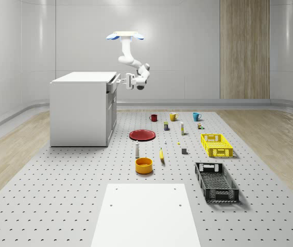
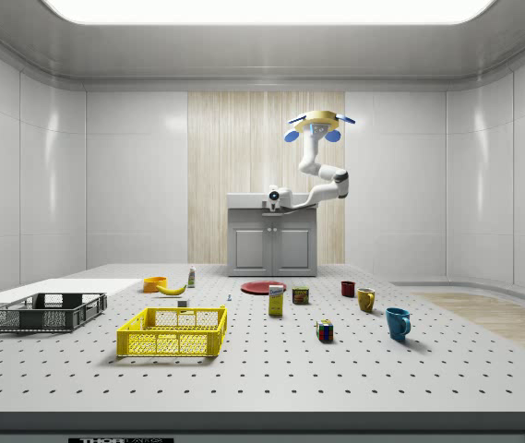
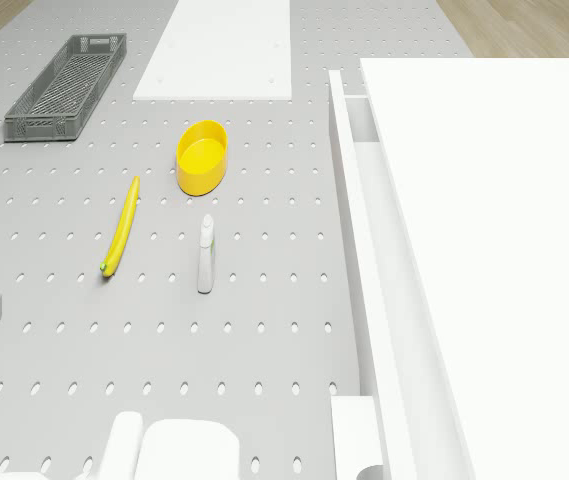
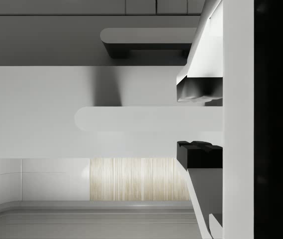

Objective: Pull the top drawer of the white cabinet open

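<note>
You have the two-finger gripper [image 4: 199, 123] open around the pale rounded bar handle [image 4: 131, 119] of the top drawer [image 3: 364, 250], one finger pad [image 4: 199, 89] on one side of the bar and the dark one on the other, with a gap still left on each side. The drawer sits at the upper front edge of the boxy white cabinet [image 1: 82, 108], which stands at the far left corner of the grey perforated floor mat [image 1: 58, 195] as the whole-scene view has it. In the drone view the drawer front already stands a little proud of the cabinet top, showing a narrow slot, so I judge the pull begun but far from finished.

The drone [image 1: 125, 35] hovers in front of the cabinet, higher than its top, with the white jointed arm [image 1: 131, 59] bent down and back toward the drawer face.

To do this well, pull straight out along the drawer's own travel, square to the cabinet front. Keep the grip level on the bar; any sideways or upward drag would likely bind the slide or let the pads slip. Let the drone and arm retreat together rather than stretching the arm alone.

The handle looks smooth, matte and round-ended, so it offers little to catch on; the pads must hold by squeeze. The cabinet's faces are flat, hard and glossy white.
</note>
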### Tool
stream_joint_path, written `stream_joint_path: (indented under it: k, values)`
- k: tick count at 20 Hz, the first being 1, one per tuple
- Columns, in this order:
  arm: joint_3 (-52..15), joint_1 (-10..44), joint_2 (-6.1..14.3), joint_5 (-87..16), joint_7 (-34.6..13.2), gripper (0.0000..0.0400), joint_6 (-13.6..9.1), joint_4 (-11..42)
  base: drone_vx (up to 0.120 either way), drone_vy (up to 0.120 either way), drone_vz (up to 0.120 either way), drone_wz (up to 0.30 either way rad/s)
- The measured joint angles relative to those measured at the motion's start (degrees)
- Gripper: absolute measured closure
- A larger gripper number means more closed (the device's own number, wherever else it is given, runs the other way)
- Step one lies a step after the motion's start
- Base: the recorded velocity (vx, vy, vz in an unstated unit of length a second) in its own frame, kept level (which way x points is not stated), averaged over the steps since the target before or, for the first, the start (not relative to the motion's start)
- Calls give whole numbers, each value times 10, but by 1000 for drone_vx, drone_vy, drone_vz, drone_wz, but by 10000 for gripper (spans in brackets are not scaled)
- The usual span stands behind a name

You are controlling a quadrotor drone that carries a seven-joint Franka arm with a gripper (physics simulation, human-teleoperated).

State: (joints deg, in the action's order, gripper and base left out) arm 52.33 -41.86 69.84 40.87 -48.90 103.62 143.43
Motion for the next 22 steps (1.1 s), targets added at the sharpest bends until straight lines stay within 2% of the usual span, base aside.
stream_joint_path:
  k: [4, 5, 7, 11, 15, 22]
  values:
    - [4, 0, 1, -4, -1, 288, -4, -3, 0, 0, 0, 0]
    - [4, 0, 2, -4, -1, 244, -4, -4, 0, 0, 0, 0]
    - [5, -1, 2, -5, -2, 183, -4, -4, 0, 0, 0, 0]
    - [-1, -2, 3, -1, 0, 123, 4, 2, 0, 0, 0, 0]
    - [-13, -5, 2, 10, 3, 101, 20, 13, 0, 0, 0, 0]
    - [-28, -9, -1, 25, 8, 91, 39, 27, 0, 0, 0, 0]
